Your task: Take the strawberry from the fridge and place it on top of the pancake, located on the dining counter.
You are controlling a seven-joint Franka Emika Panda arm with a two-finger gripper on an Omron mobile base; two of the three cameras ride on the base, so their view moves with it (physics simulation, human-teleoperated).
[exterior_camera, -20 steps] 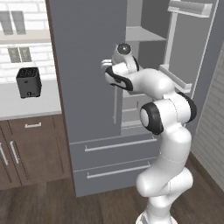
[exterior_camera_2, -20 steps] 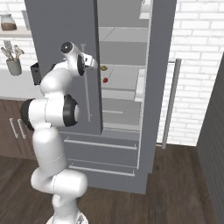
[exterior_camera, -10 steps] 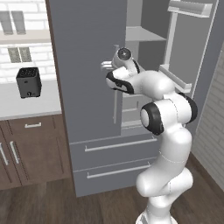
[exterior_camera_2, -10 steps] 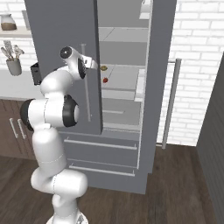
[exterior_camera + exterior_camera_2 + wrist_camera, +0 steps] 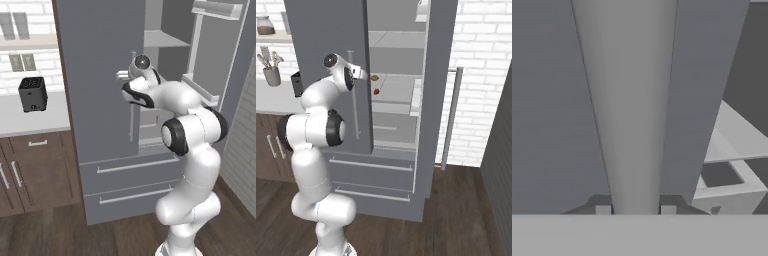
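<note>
The fridge [image 5: 95, 100] is a tall grey unit with its left door nearly closed and its right door [image 5: 436, 75] swung open. The tiny red strawberry [image 5: 376, 91] lies on a pale shelf inside, just below a small yellowish-brown round item [image 5: 374, 77]. My gripper [image 5: 122, 76] [image 5: 363, 74] is at the left door's vertical bar handle [image 5: 353, 110]. In the hand view the handle [image 5: 632, 100] runs between the two fingertips [image 5: 603, 210], and the gripper [image 5: 635, 210] is shut on it. The pancake and the dining counter are out of view.
A black box-shaped appliance [image 5: 32, 94] sits on the wall counter left of the fridge, with a utensil holder [image 5: 271, 75] nearby. Two fridge drawers [image 5: 130, 165] lie below the doors. A white brick wall [image 5: 481, 75] stands behind the open right door.
The hand has shifted slightly at the left door's handle, and the jaws have closed onto the bar. The fridge doors and the strawberry have not moved.
</note>
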